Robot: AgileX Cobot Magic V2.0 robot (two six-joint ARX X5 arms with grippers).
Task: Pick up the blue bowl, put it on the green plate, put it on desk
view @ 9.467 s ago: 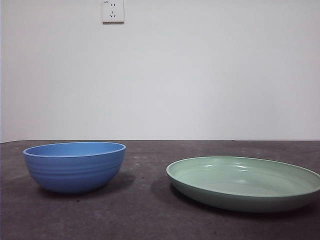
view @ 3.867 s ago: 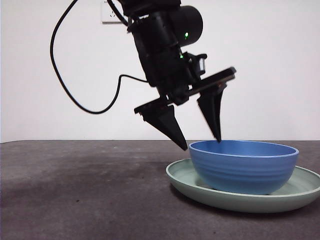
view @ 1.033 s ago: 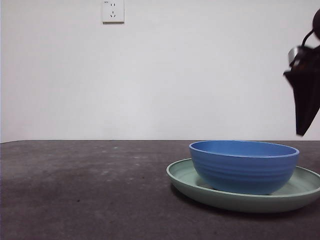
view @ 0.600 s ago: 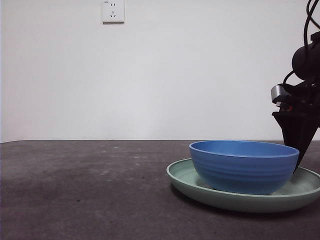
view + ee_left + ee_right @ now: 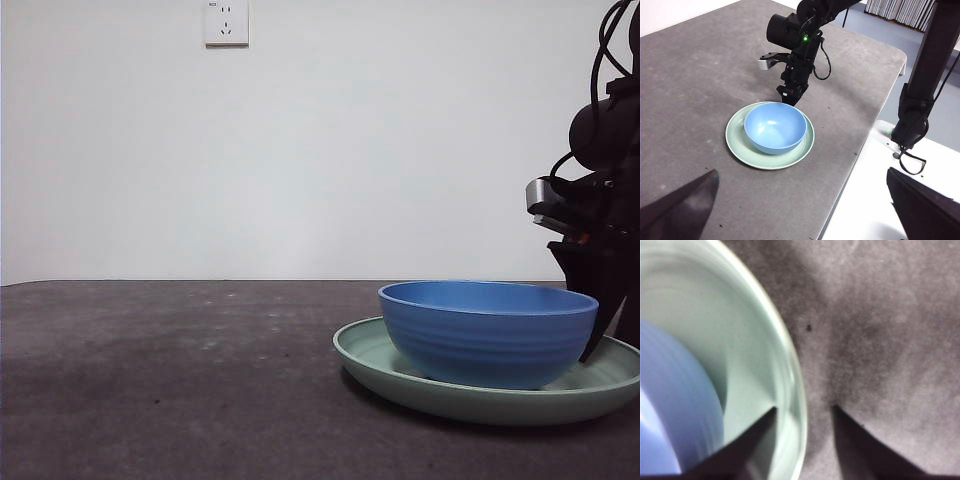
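Three views, front one first. Looking level across the desk (image 5: 180, 390) and finding the blue bowl (image 5: 488, 335) sitting upright inside the green plate (image 5: 470, 402) at the right, mouth facing straight up. Being round, showing no long axis, only faint ridges running level around the wall. Catching the right gripper (image 5: 608, 335) hanging low at the right edge, just beside the bowl's right side, partly cut off by the frame. Noting a wall outlet (image 5: 225, 22) high on the far wall, its tiny marking too small to read.

Moving to the left wrist view. Looking down from high up on the blue bowl (image 5: 775, 127) resting centred in the green plate (image 5: 738, 145) on the desk (image 5: 700, 75). Seeing the right gripper (image 5: 791, 97) pointing down at the plate's rim, a green light glowing on its arm. Showing the left gripper (image 5: 801, 172) spread wide and released, holding nothing, well apart from both dishes.

Ending with the right wrist view, blurred. Showing the right gripper (image 5: 804, 407) released, jaws parted and straddling the rim of the green plate (image 5: 789, 365), one jaw over the plate's floor, the other over the desk (image 5: 880, 315). Cropping the blue bowl (image 5: 670, 410) to a slice of wall. Whether touching the rim, impossible to tell.
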